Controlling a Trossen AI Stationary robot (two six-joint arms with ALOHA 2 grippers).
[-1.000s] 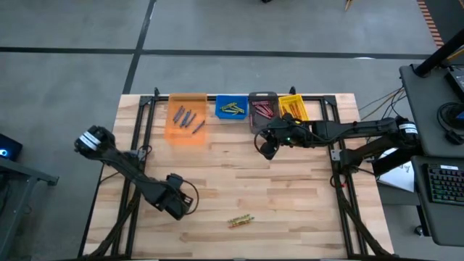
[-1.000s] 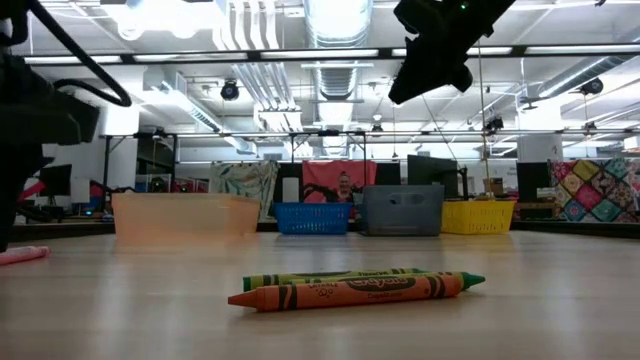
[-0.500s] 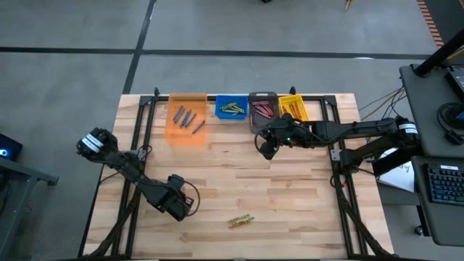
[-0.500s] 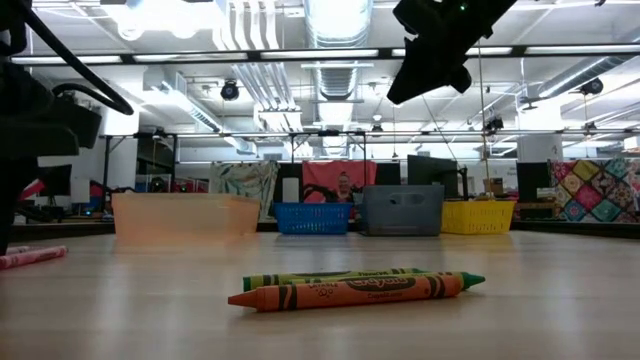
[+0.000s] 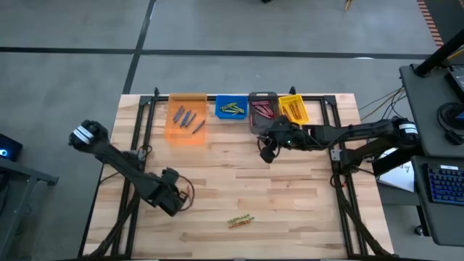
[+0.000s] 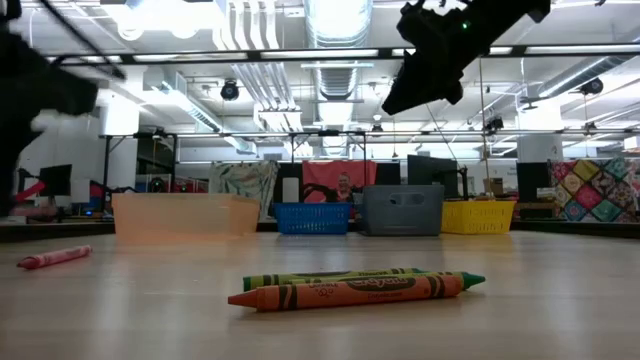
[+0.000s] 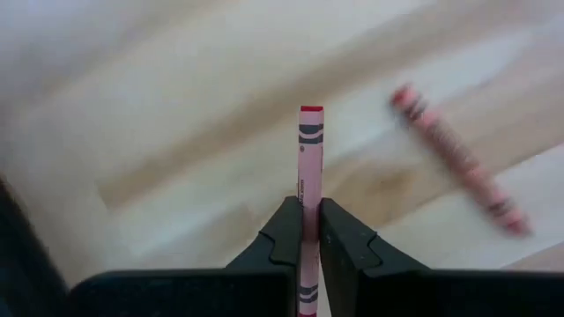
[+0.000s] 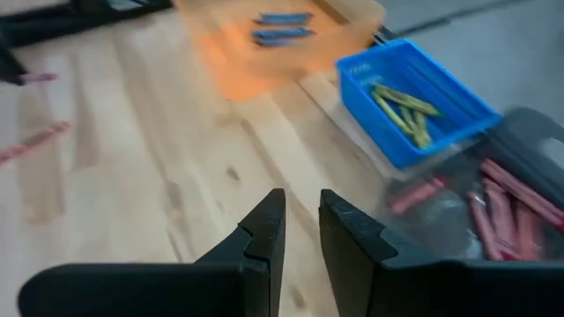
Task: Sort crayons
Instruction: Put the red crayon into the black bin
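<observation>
The left gripper is pinching a thin red wax crayon near its lower end; looks like a light, stiff, slightly slick stick that could snap if squeezed hard, so I'm guessing a mid-shaft grip is safest; a second red crayon is lying loose on the wooden table close by. The right gripper is hovering empty near the bins, fingers slightly apart. An orange crayon and a green crayon are lying touching, side by side. The translucent orange bin is holding blue crayons; the blue basket, yellow-green ones; the grey bin, red; the yellow basket, orange.
</observation>
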